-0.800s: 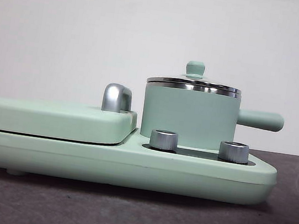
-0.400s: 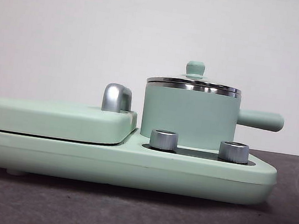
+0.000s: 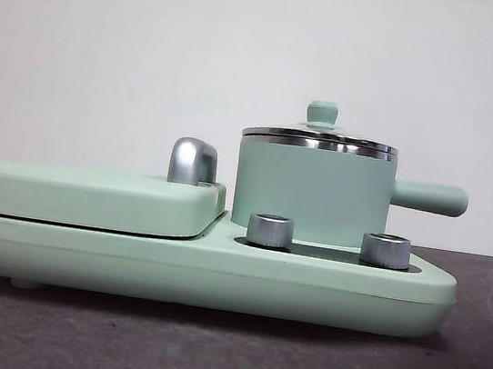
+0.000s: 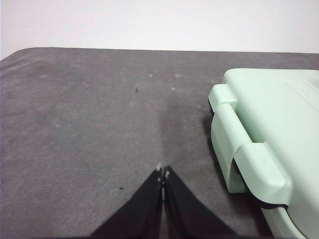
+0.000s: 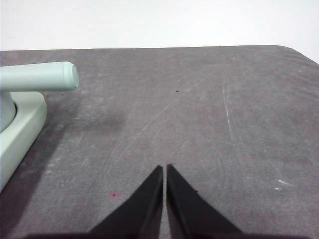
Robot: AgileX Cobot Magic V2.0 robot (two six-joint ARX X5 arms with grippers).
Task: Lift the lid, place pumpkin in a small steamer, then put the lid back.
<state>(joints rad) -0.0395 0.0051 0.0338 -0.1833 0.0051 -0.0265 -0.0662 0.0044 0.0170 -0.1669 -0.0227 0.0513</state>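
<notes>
The small steamer [image 3: 311, 194], a mint-green pot with a chrome rim, stands on the right half of the appliance base [image 3: 197, 274]. Its straight side handle [image 3: 428, 197] points right and also shows in the right wrist view [image 5: 37, 76]. The lid [image 3: 319, 138], chrome-rimmed with a mint-green knob [image 3: 322, 112], sits closed on the pot. The pumpkin is out of view. My left gripper [image 4: 163, 173] is shut and empty over bare table beside the base's left end. My right gripper [image 5: 164, 168] is shut and empty over bare table right of the pot handle. Neither arm shows in the front view.
A large flat mint-green cover [image 3: 89, 196] with a chrome handle [image 3: 193, 161] lies on the base's left half; its hinged end shows in the left wrist view [image 4: 259, 144]. Two chrome dials [image 3: 270, 230] [image 3: 385, 250] stand at the front of the base. The table is dark grey.
</notes>
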